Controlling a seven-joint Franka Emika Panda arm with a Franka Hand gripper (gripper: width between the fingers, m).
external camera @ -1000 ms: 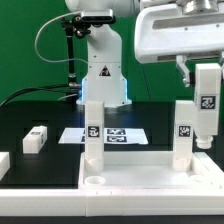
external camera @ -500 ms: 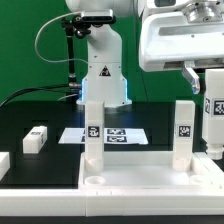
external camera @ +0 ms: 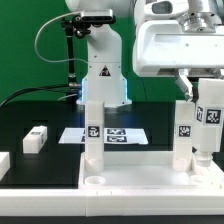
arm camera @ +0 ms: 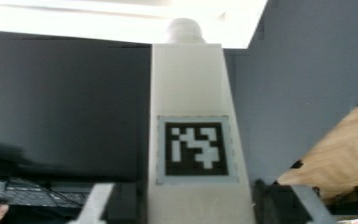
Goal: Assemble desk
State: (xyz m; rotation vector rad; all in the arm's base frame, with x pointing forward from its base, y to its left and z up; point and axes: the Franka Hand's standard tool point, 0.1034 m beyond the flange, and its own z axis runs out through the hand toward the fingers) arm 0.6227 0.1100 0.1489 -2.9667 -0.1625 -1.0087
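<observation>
In the exterior view, you had two legs standing upright in the desk top point(external camera: 130, 176): a left leg point(external camera: 92, 135) toward the exterior view's left and a right leg point(external camera: 185, 132) toward its right. The gripper point(external camera: 203, 90) was clamped on a third leg point(external camera: 211, 125), upright, just beside the right leg and over the desk top's corner; a fourth leg point(external camera: 35, 139) lay loose on the table point(external camera: 30, 112). About half looked done; seating the third leg and fitting the fourth were left.

In the wrist view, the third leg point(arm camera: 194, 120) filled the middle; you could see its lower end.
</observation>
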